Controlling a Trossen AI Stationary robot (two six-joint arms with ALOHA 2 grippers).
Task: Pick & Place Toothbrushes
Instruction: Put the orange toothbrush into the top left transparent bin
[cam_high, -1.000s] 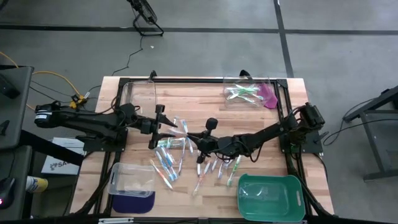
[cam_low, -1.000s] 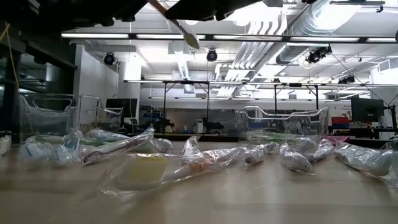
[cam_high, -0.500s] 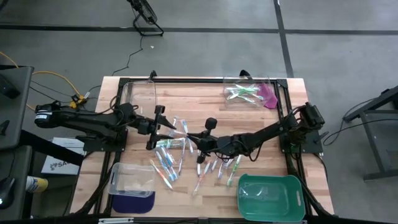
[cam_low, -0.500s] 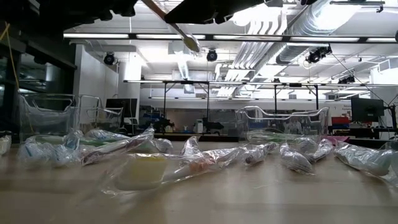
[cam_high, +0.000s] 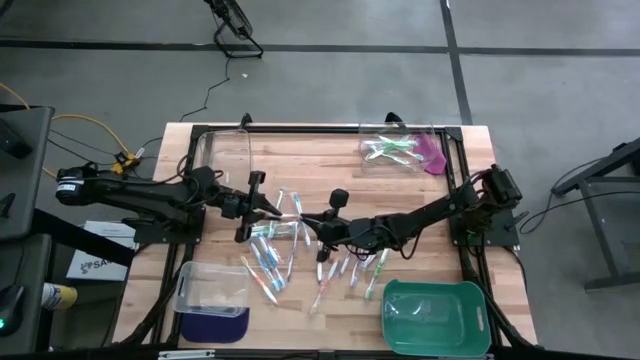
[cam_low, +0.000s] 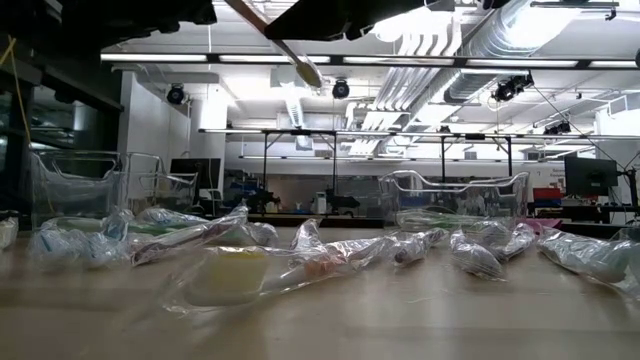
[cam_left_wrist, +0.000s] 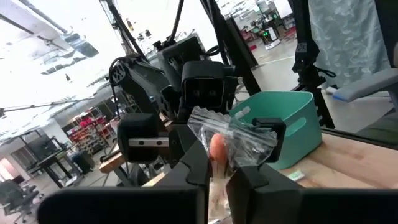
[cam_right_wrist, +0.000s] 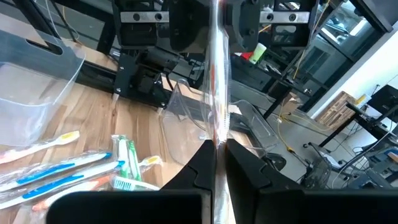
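Both hands over mid-table, each clamped on one end of a single wrapped toothbrush (cam_left_wrist: 219, 149): left hand (cam_high: 262, 206), right hand (cam_high: 322, 228). Remaining toothbrushes (cam_high: 270, 262) scattered toward the near edge. Probably light, stiff inside, slick crinkly wrap; best gripped on the handle, not loose film.

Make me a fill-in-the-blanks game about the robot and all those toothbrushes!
1. Both grippers hold the same wrapped ____ above the table.
2. The tray near the right arm is colored ____.
3. Most toothbrushes lie loose in the ____ of the table.
4. The left gripper and right gripper are both ____.

Missing words: toothbrush; green; middle; shut
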